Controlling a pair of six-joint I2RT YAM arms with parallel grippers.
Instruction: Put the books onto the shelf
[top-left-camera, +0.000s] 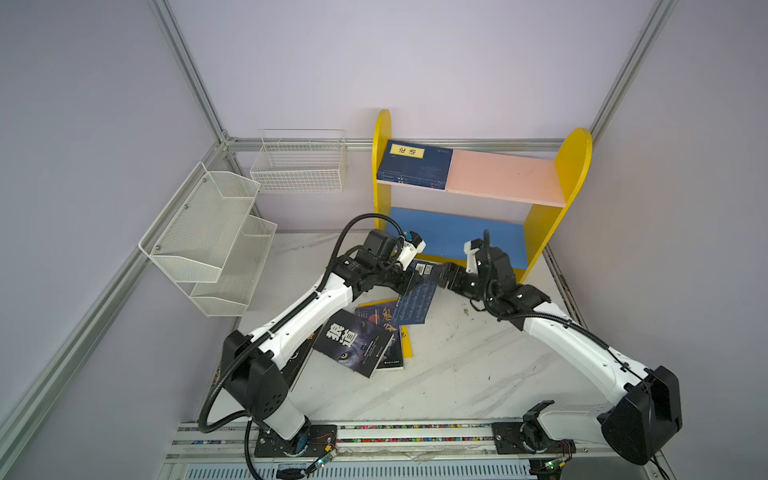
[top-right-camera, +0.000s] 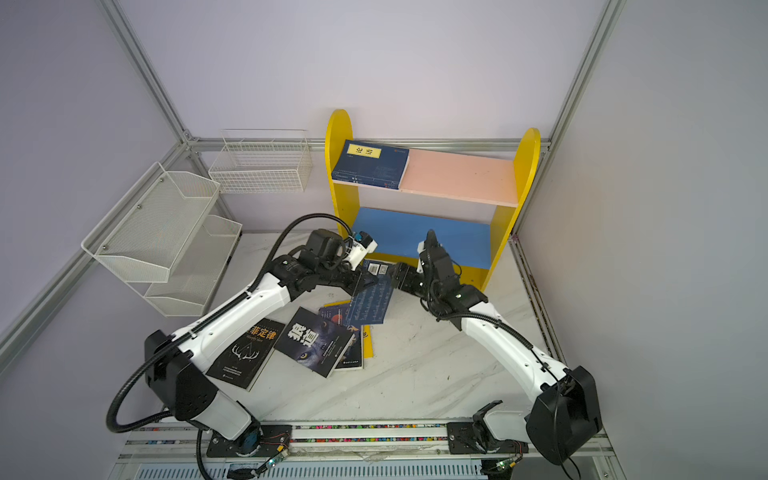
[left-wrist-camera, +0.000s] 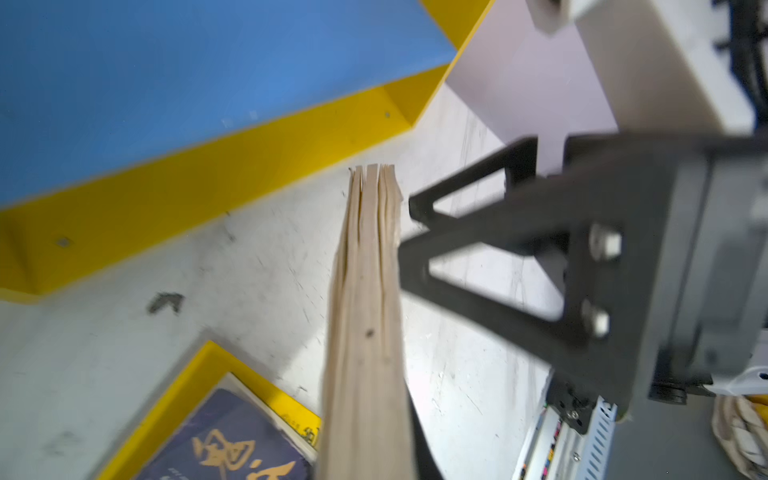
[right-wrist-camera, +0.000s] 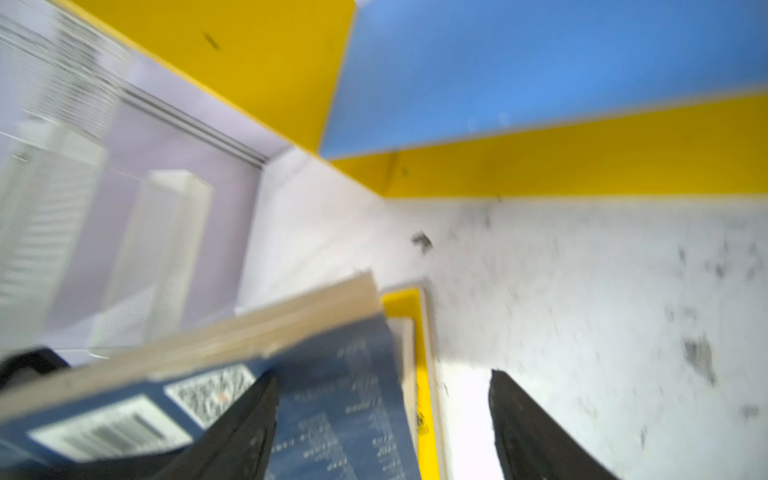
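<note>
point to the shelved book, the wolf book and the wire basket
shelved book (top-left-camera: 415, 168): in a top view, cover middle
wolf book (top-left-camera: 353, 343): in a top view, cover middle
wire basket (top-left-camera: 299, 180): in a top view, front wall

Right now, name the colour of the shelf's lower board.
Lower board: blue, clearest in a top view.

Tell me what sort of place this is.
Probably a robot test cell, not a home: plain walls on aluminium framing, two arms bolted to a rail, and a small shelf staged with books.
</note>
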